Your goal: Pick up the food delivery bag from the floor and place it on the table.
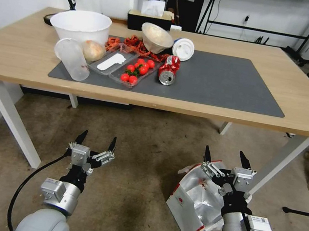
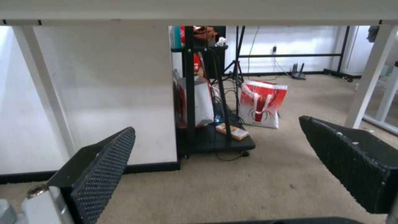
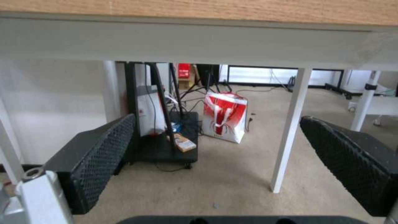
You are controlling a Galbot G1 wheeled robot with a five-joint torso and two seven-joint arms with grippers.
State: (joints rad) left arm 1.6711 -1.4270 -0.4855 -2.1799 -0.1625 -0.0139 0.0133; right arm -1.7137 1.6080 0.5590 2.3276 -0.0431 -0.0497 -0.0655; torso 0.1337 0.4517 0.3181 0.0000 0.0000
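Observation:
The food delivery bag [image 1: 192,201] stands on the floor [image 1: 142,161] at the lower right, white with red trim, its mouth open on crinkled silver foil. My right gripper [image 1: 225,159] hangs open just over the bag's far rim with nothing held; the arm hides part of the bag. Off to the left, well apart from the bag, my left gripper [image 1: 96,142] is open and empty above bare floor. The table [image 1: 13,55], light wood with a dark grey mat [image 1: 227,84], stretches ahead above both grippers. Both wrist views look under the tabletop between spread black fingers [image 2: 104,168] [image 3: 99,155].
Bowls, a cup, a tomato tray [image 1: 136,70] and a crushed can [image 1: 168,70] crowd the mat's left half. A white table leg [image 1: 282,166] stands right beside the right gripper. Beyond the table sit a black cart [image 2: 215,140] and a red-and-white bag [image 2: 262,104].

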